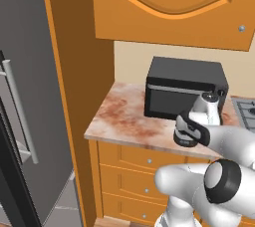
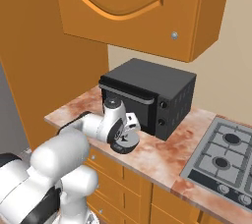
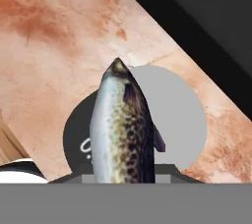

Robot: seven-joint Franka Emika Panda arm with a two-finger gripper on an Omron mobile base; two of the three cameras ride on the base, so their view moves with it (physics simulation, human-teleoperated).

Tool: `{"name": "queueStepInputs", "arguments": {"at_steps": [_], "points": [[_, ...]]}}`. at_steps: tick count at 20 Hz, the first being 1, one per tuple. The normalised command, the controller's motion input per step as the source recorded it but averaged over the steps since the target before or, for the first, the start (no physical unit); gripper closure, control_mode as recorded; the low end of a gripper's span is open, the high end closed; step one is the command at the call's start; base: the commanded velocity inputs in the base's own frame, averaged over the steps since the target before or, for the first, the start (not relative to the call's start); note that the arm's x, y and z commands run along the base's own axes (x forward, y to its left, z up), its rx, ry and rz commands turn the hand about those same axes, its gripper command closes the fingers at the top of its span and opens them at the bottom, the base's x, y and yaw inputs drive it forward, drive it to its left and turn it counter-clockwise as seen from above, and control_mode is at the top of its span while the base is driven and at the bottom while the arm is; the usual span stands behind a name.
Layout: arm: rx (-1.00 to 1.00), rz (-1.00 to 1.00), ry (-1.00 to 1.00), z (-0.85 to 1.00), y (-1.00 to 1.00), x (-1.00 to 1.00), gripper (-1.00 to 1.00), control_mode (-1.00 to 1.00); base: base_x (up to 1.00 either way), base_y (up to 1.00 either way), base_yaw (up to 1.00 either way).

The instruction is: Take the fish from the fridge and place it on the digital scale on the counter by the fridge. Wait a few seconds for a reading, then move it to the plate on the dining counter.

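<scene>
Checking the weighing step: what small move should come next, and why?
Probably lower a little and open the gripper: it is shut on the fish, which hangs right over the scale on the counter, apparently not yet resting on it.

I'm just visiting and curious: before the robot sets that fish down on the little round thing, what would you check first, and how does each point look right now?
1. Speckled grey fish held in the end effector: ok, it hangs from the shut grip.
2. Fish over the round grey-topped digital scale: ok, the scale lies directly beneath.
3. Scale top free of other things: ok.
4. Scale seated on the reddish marbled counter: ok.
5. Room beside the black boxy microwave: ok, though close.
6. Gap between fish and scale: cannot tell.
</scene>
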Motion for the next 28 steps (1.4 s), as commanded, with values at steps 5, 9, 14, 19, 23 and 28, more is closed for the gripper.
{"name": "queueStepInputs", "arguments": {"at_steps": [5, 9, 14, 19, 23, 28], "points": [[0.00, 0.00, 0.00, -0.14, -0.09, 0.18, 1.00, -1.00, 0.00, 0.00, 0.00], [0.00, 0.00, 0.00, -0.11, -0.10, 0.18, 1.00, -1.00, 0.00, 0.00, 0.00], [0.00, 0.00, 0.00, -0.13, -0.02, 0.25, 1.00, -1.00, 0.00, 0.00, 0.00], [0.00, 0.00, 0.00, -0.15, -0.01, 0.24, 1.00, -1.00, 0.00, 0.00, 0.00], [0.00, 0.00, 0.00, -0.14, 0.00, 0.03, -1.00, -1.00, 0.00, 0.00, 0.00], [0.00, 0.00, 0.00, -0.01, -0.02, -0.08, -1.00, -1.00, 0.00, 0.00, 0.00]]}}
